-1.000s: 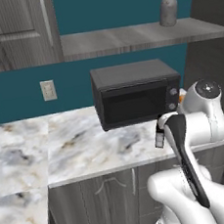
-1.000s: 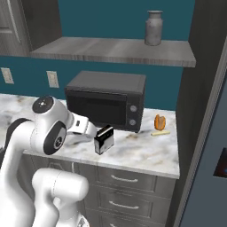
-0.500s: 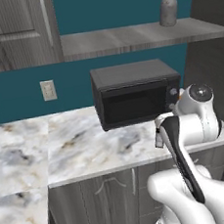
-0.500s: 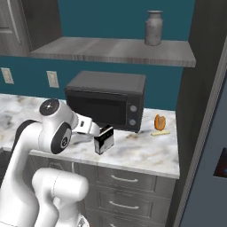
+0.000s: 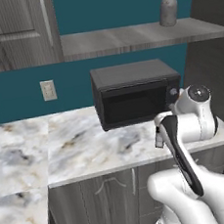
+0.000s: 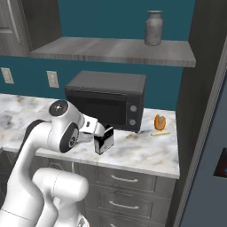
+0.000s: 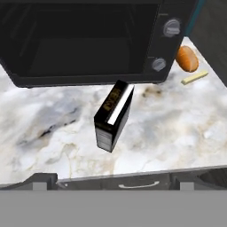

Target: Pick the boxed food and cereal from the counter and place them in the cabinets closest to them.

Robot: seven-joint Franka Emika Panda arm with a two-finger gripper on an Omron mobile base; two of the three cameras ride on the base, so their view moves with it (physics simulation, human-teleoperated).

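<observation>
Here the gripper (image 6: pixel 98 128) is hanging wide open and empty just above the boxed food (image 6: pixel 103 140), lining up for a grasp. The box is standing upright on the counter (image 6: pixel 146 155), just in front of the microwave (image 6: pixel 106 99), leaving its sides free for the fingers.

In the left base view the arm's white body covers only the right part of the counter. In the right base view the boxed food (image 6: pixel 104 141) is partly screened by the wrist. Its top lettering is too small to read in the hand view. The small yellowish stick (image 7: pixel 194 77) beside the orange item (image 7: pixel 186 58) is possibly food; unidentifiable.
</observation>
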